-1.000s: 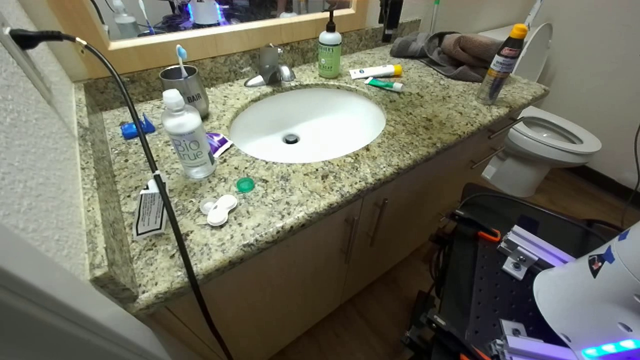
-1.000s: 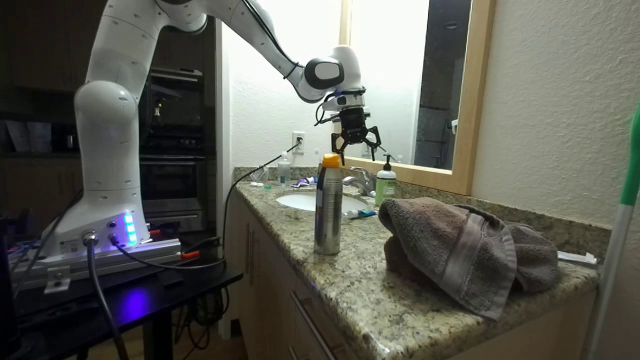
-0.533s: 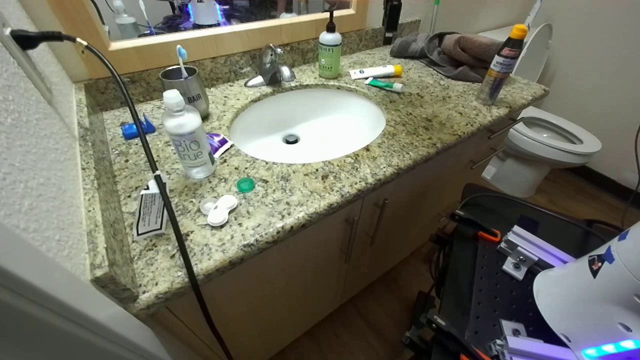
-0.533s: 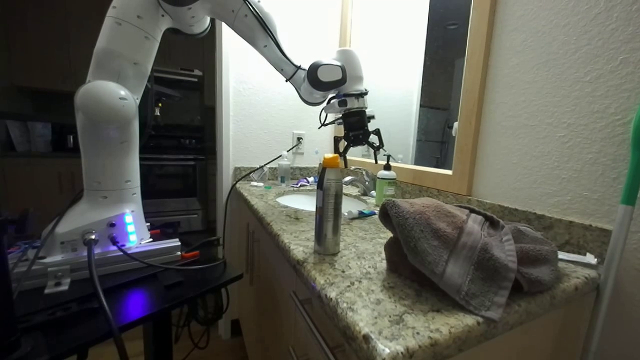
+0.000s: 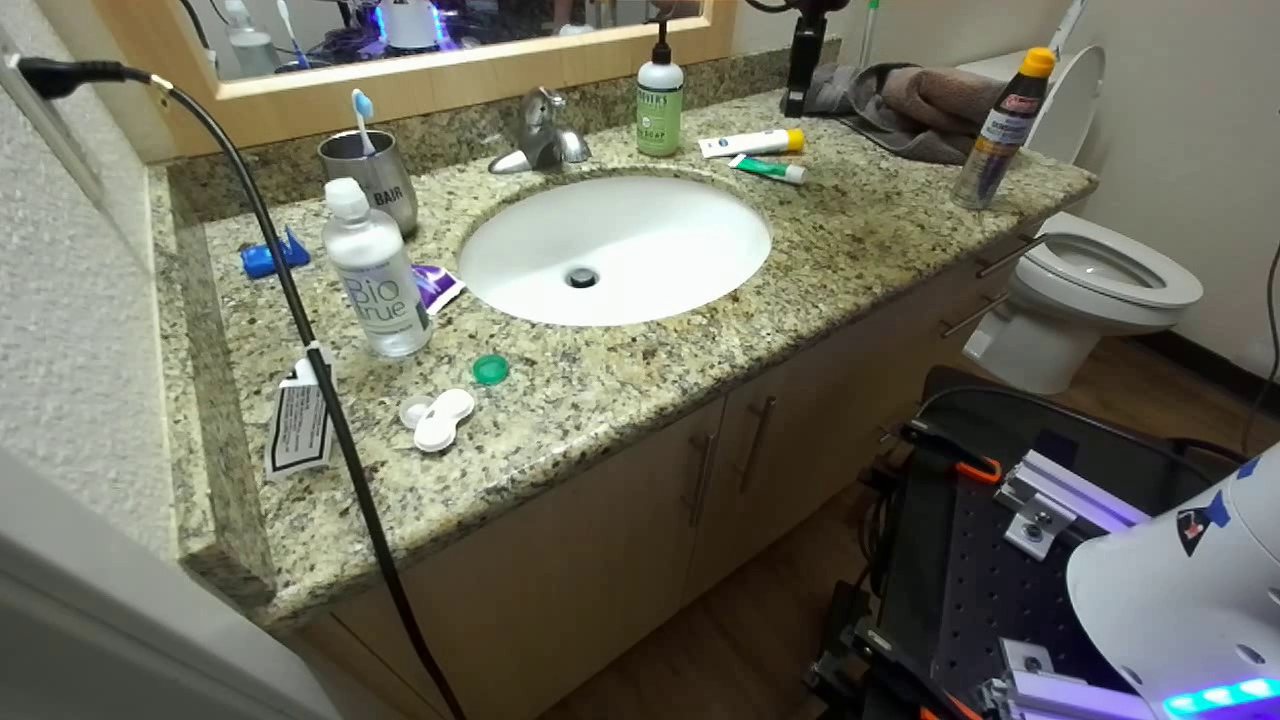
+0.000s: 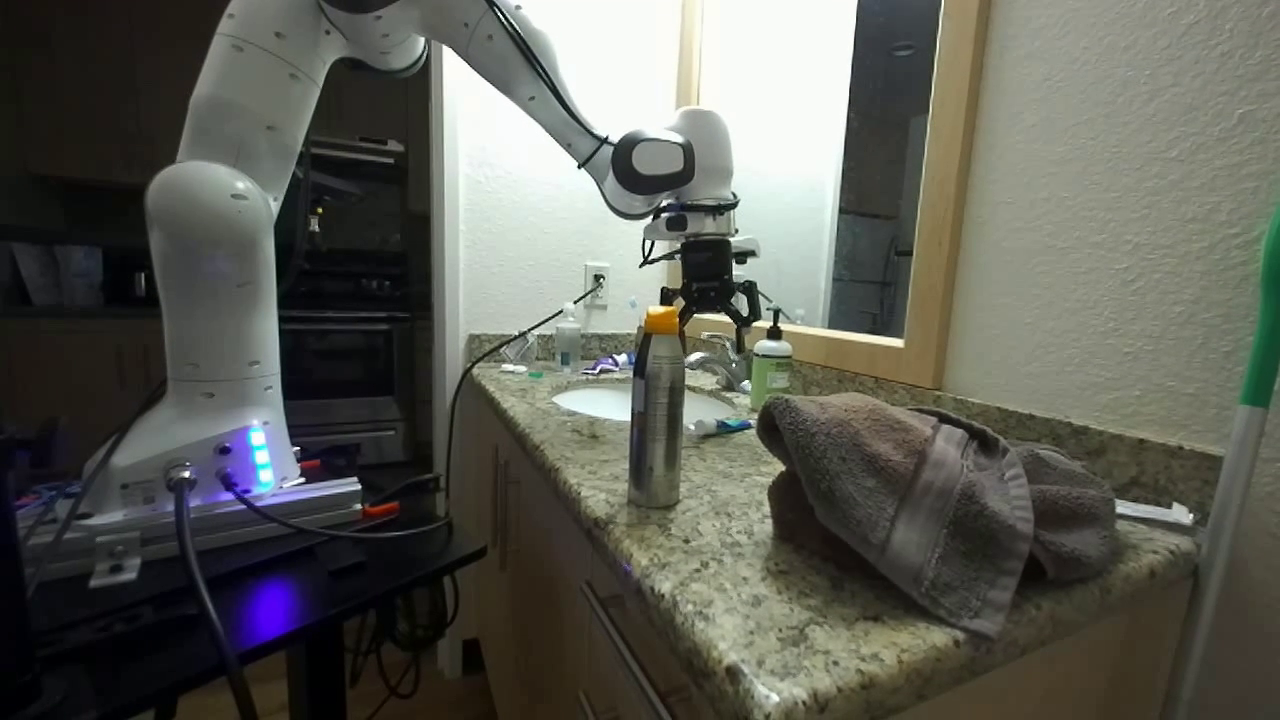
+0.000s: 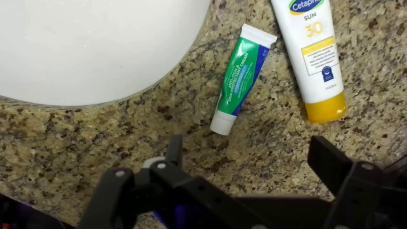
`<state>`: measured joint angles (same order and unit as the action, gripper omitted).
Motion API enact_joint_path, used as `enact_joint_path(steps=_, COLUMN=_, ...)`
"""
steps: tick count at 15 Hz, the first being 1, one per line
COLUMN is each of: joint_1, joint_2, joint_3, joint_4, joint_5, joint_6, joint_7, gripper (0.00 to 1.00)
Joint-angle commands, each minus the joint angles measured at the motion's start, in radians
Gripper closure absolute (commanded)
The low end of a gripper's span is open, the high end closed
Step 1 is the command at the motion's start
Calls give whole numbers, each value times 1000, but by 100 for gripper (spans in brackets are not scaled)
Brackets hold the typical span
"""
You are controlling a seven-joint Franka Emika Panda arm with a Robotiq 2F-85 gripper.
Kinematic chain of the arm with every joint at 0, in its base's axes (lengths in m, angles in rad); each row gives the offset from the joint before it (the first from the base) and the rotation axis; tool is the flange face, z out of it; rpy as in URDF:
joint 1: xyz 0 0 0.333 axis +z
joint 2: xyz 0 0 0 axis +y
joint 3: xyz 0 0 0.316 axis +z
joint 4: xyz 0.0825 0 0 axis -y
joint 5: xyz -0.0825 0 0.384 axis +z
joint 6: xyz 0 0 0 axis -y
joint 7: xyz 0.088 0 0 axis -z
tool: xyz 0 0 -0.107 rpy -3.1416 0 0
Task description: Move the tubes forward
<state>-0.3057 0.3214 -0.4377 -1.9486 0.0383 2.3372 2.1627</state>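
My hand (image 7: 246, 149) is spread wide, holding nothing, above the worktop (image 7: 79, 143). Readable in wrist view only: Cetaphil Sun 30 tube (image 7: 313, 54), end cropped, and anti-itch cream tube (image 7: 240, 76). In an exterior view both lie whole near the soap dispenser (image 5: 658, 110). Spray can (image 6: 655, 430) masks part of my hand in an exterior view.

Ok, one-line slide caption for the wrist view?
Open claw over a speckled counter, with a green cream tube lying between the white sink and a yellow-capped sunscreen tube.

Your gripper (image 6: 712, 338), lower than before in both exterior views, one finger (image 5: 803, 65) now partly masking the towel (image 5: 925, 110).
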Motion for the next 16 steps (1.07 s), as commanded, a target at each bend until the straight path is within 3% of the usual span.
enact_joint_path(steps=1, joint_1=-7, joint_2=1, joint_3=7, joint_4=5, joint_5=-2, joint_6=-2, joint_7=1, gripper=0)
enact_joint_path(steps=3, joint_1=-5, joint_2=1, joint_3=9, joint_4=6, joint_5=-3, joint_6=-2, joint_7=1, gripper=0)
enact_joint_path(steps=9, joint_1=-41, joint_2=75, joint_3=76, joint_4=37, joint_5=168, joint_6=-31, joint_7=-141, gripper=0)
enact_joint_path(steps=16, joint_1=-14, joint_2=107, joint_3=54, joint_4=36, joint_5=145, joint_6=-16, joint_7=-108, gripper=0)
